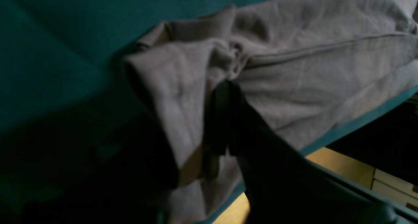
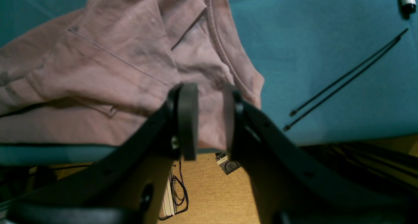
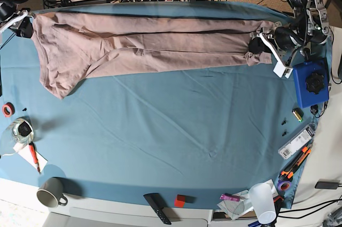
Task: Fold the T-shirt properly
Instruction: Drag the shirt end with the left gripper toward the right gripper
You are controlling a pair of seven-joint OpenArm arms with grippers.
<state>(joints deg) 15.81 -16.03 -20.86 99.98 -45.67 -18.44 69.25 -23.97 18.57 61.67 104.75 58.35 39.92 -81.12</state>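
Only the left gripper pinched the t-shirt (image 3: 144, 45) stretched along the far side of the teal cloth (image 3: 171, 131): left gripper (image 1: 225, 119) clamped one end, right gripper (image 2: 210, 116) was part open at the other, holding nothing.

The T-shirt (image 3: 139, 45) was a plain dusty pink-beige with no print, spread on a teal-blue cloth (image 3: 160, 131) covering the tabletop. Both tools were black. At the cloth's edges sat a deep blue box (image 3: 310, 84), a grey mug (image 3: 51, 192), a small red block (image 3: 179, 202) and a translucent white cup (image 3: 263, 200).
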